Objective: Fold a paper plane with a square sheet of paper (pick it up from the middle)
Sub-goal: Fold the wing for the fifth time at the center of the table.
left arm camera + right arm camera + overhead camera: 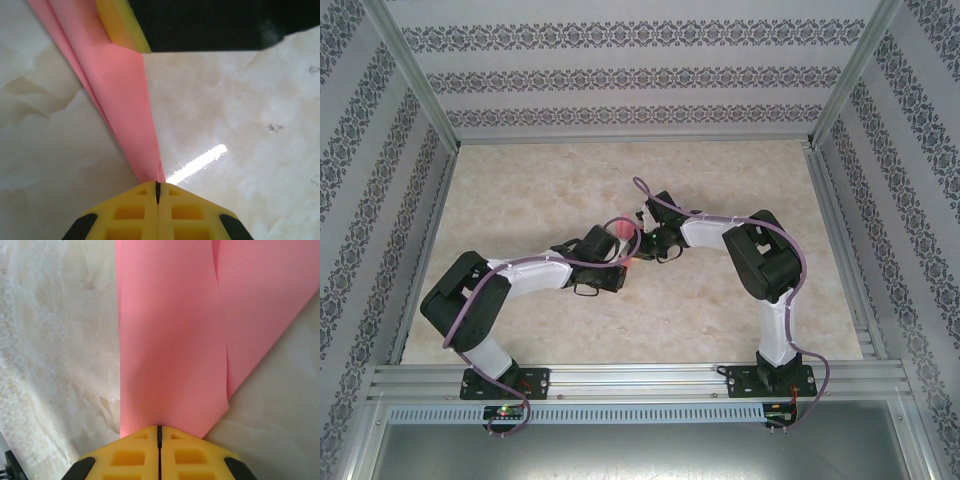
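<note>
One folded pink paper (623, 234) sits at the middle of the overhead frame, small and partly hidden between two robot arms that meet there. Both claws are closed on it.

Left wrist view: the paper (125, 100) runs from the upper left corner down to the bottom centre, narrowing to a point. That point is pinched in the left claw (157, 186), whose yellow pads are pressed together with just a thin dark seam between them. A lengthwise crease shows along the paper's left edge. At the top of the frame a yellow pad (122, 25) of the other claw lies against the wide end of the paper.

Right wrist view: the paper (170, 340) fills the upper centre and right as a broad pink band with overlapping layers. Its lower edge is clamped in the right claw (160, 429), pads shut tight on it.

Overhead, the left claw (626, 262) reaches in from the lower left and the right claw (642, 236) from the right, tips close together. Whether the paper touches the counter (520, 200) cannot be told. The counter is pale, marbled beige, and it is framed by metal rails (620, 378) and patterned walls (640, 80).
</note>
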Controlling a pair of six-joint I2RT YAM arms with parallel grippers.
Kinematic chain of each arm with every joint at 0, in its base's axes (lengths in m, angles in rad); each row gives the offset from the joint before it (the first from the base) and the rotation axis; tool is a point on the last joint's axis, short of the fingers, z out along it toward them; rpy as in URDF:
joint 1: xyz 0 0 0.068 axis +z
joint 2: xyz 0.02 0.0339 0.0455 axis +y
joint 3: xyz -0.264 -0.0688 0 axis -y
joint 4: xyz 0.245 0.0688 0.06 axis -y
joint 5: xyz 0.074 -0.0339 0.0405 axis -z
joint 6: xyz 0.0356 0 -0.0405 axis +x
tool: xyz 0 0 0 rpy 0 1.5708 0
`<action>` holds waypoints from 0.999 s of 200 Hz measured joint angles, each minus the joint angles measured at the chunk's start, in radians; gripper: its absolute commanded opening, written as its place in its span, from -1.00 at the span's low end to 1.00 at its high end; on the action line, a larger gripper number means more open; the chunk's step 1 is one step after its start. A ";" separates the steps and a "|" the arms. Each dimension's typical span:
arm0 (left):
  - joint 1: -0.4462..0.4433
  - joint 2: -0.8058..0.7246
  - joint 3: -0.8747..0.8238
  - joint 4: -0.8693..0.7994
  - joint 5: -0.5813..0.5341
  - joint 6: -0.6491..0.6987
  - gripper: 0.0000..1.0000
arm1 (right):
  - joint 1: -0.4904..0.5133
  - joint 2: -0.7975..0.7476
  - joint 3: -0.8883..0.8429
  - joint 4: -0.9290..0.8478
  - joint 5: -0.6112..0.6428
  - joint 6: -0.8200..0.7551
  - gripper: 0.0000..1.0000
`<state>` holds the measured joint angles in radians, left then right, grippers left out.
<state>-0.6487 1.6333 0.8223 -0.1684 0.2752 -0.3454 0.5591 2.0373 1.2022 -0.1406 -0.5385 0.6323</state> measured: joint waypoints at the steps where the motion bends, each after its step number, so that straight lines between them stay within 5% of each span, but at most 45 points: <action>1: 0.000 -0.001 0.000 -0.001 0.001 0.000 -0.88 | 0.000 0.000 0.000 0.001 0.000 0.000 -0.85; 64: 0.056 -0.077 -0.018 0.087 0.050 -0.090 -0.89 | 0.000 -0.015 -0.040 0.060 -0.003 0.026 -0.85; 200: 0.073 0.106 0.010 0.176 0.095 -0.124 -0.96 | -0.007 -0.033 -0.074 0.092 -0.013 0.071 -0.85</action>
<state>-0.5755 1.7397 0.8322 0.0078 0.3702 -0.4690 0.5518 2.0041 1.1286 -0.0483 -0.5510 0.7029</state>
